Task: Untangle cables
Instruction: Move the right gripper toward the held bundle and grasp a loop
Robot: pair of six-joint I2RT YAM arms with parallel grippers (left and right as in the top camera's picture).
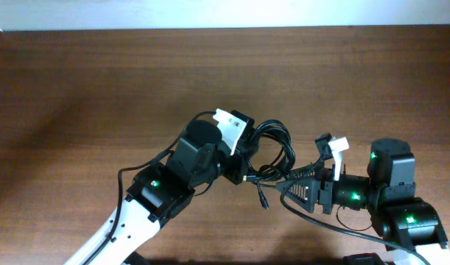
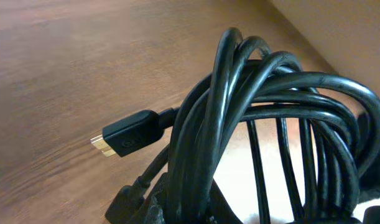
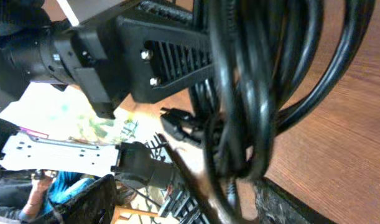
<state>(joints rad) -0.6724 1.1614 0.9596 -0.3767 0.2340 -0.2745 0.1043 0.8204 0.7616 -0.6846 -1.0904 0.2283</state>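
at the left of the overhead view, the left gripper sits tight against the cables, a black coiled bundle near mid-table. in the left wrist view the coil fills the frame w/ loops stacked over each other, and a gold-tipped plug pokes out to the left above the wood. its fingers are hidden under the coil, so can't tell if they're wide or pinched. just below the bundle, a short plug end hangs down toward the table. to the right, the right gripper meets the bundle from the other side. in the right wrist view its fingers sit either side of the strands, still fairly wide and not yet holding them.
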